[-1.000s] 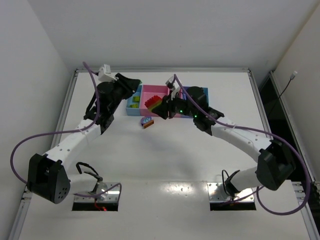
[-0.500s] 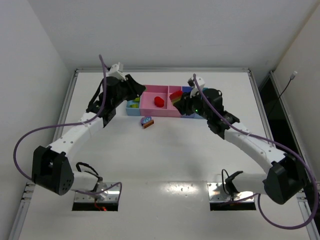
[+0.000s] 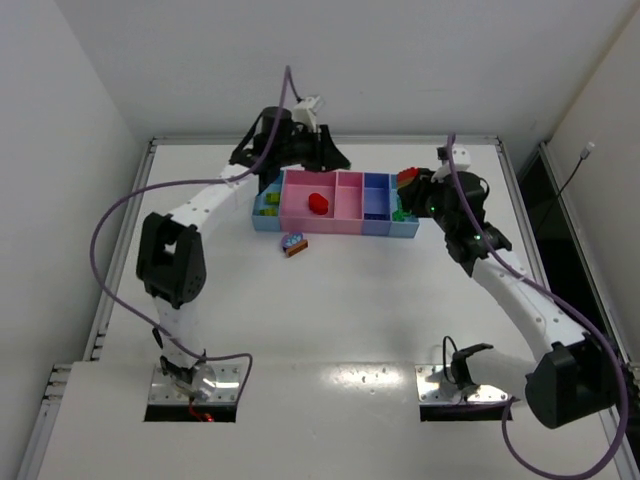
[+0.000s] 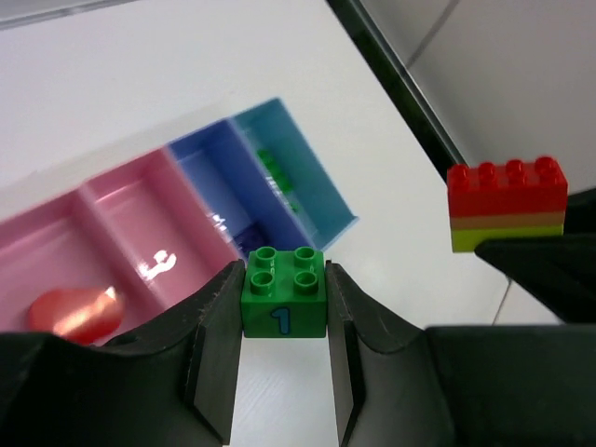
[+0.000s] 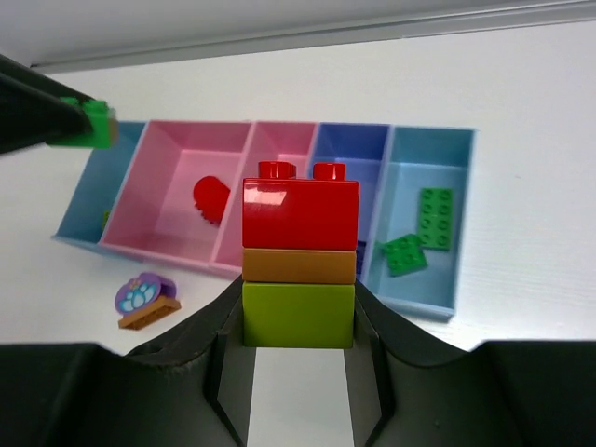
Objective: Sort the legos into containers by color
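Observation:
The containers (image 3: 345,228) form a row at the back of the table: light blue, two pink, periwinkle, light blue. My left gripper (image 4: 283,312) is shut on a green lego brick (image 4: 283,300) marked 1, held above the table near the periwinkle bin (image 4: 216,186). In the top view that gripper (image 3: 326,156) hangs behind the row. My right gripper (image 5: 298,321) is shut on a stack of red, orange and lime legos (image 5: 300,261). It hovers by the row's right end (image 3: 410,186). Two green plates (image 5: 424,231) lie in the right light blue bin.
A red piece (image 3: 319,203) lies in the large pink bin. A purple piece on a brown base (image 3: 294,243) sits on the table in front of the row. Yellow and green bricks (image 3: 268,205) fill the left light blue bin. Walls enclose the table.
My left gripper swung from the row's left end to behind its middle. My right gripper carried the stack rightward from over the pink bins to the right end.

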`<action>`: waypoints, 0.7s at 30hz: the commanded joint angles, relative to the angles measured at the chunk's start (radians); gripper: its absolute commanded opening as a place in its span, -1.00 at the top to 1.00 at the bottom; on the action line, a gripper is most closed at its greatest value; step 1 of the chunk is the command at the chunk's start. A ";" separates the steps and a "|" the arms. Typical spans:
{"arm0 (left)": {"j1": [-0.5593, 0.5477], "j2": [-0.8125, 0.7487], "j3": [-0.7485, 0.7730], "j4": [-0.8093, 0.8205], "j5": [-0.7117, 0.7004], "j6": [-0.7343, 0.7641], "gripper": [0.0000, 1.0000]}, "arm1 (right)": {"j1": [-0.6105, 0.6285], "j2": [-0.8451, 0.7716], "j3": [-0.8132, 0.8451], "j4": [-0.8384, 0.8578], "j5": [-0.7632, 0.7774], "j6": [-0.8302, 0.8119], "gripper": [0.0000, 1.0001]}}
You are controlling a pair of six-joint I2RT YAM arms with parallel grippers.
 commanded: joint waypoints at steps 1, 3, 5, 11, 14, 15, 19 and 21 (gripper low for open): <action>-0.074 0.095 0.143 -0.053 0.148 0.108 1.00 | -0.033 -0.057 0.022 -0.042 0.028 0.054 1.00; -0.093 0.173 0.215 -0.062 0.171 0.148 1.00 | -0.045 -0.072 0.022 -0.068 0.037 0.063 1.00; -0.122 0.225 0.273 -0.113 0.195 0.190 1.00 | -0.056 -0.083 0.033 -0.111 0.037 0.064 1.00; -0.171 0.392 0.452 -0.137 0.206 0.263 1.00 | -0.101 -0.101 0.042 -0.154 0.037 0.053 1.00; -0.197 0.448 0.548 -0.171 0.180 0.300 1.00 | -0.122 -0.101 0.042 -0.165 0.037 0.053 1.00; -0.197 0.477 0.569 -0.171 0.180 0.310 1.00 | -0.131 -0.101 0.053 -0.165 0.027 0.044 1.00; -0.208 0.535 0.634 -0.171 0.192 0.323 0.94 | -0.144 -0.101 0.062 -0.165 0.016 0.044 1.00; -0.217 0.552 0.643 -0.147 0.221 0.323 0.89 | -0.153 -0.092 0.062 -0.165 0.016 0.044 1.00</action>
